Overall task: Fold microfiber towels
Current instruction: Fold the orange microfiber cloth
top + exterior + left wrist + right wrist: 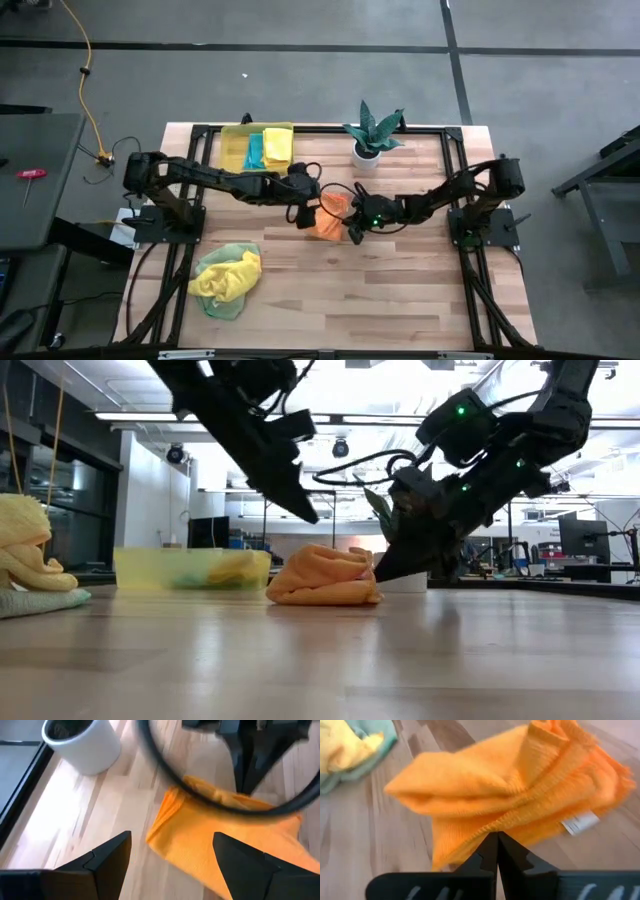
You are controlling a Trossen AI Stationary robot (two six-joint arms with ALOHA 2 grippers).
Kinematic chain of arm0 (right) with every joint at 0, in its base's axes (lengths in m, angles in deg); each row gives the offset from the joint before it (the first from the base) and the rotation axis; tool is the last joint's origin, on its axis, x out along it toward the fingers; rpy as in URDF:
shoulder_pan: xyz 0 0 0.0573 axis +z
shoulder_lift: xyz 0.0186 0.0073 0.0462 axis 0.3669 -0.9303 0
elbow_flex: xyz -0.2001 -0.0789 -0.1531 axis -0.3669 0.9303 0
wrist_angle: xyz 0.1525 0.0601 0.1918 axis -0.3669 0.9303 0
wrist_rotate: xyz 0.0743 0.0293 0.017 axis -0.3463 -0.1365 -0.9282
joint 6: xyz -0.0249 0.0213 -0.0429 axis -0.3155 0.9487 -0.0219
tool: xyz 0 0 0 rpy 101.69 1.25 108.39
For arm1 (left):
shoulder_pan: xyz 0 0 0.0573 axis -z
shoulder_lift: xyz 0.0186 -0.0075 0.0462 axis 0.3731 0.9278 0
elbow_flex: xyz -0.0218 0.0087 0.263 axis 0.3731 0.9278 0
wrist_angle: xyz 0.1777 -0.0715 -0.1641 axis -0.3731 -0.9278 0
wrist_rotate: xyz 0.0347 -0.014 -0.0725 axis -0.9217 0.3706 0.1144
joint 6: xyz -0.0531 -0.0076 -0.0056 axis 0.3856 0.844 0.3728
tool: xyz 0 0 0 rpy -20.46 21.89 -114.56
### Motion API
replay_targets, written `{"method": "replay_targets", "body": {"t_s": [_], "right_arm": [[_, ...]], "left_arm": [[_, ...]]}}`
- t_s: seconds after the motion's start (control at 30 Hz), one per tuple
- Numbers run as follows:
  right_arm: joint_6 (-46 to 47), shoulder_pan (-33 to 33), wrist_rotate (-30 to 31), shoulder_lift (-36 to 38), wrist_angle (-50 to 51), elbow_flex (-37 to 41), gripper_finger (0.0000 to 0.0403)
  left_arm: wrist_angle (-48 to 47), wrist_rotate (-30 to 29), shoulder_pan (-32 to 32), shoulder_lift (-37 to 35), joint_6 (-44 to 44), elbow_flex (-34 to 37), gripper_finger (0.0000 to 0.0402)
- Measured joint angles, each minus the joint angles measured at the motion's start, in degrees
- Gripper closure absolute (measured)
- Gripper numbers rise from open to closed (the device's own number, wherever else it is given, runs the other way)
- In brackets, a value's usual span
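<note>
Bright ceiling strip lights (150,416) glare in the low view; both wrist views are motion-blurred

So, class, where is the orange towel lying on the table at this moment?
In the high view the orange towel lies bunched near the table's middle, between the left hand and the right hand, just in front of the potted plant.

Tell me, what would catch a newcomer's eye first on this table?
Probably the bright orange towel bunched at the table's middle, with both dark arms meeting over it: the left gripper open just above it, the right gripper shut at its edge. Next, the yellow and green towels heaped near the front left corner, and the potted plant at the back.
</note>
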State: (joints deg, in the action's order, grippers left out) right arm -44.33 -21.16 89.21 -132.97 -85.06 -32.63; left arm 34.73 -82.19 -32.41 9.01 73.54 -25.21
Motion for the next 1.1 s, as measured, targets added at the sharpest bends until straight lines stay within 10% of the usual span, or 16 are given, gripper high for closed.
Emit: {"method": "replay_targets", "body": {"t_s": [0.33, 0.6, 1.1], "right_arm": [[-1.5, 0.2, 0.1, 9.1, 16.4, 0.0, 0.0403], [-0.9, 0.2, 3.5, 14.1, 17.0, 0.0, 0.0403], [-0.9, -0.7, 6.8, 18.9, 18.4, 0.0, 0.0403]], "left_arm": [[11.3, 8.9, 1.4, -4.3, 8.0, 11.7, 0.0181], [18.1, 2.0, 6.6, 0.6, 5.8, 12.0, 0.0381], [24.8, -1.4, 13.1, 9.6, 15.0, 8.9, 0.0401]]}}
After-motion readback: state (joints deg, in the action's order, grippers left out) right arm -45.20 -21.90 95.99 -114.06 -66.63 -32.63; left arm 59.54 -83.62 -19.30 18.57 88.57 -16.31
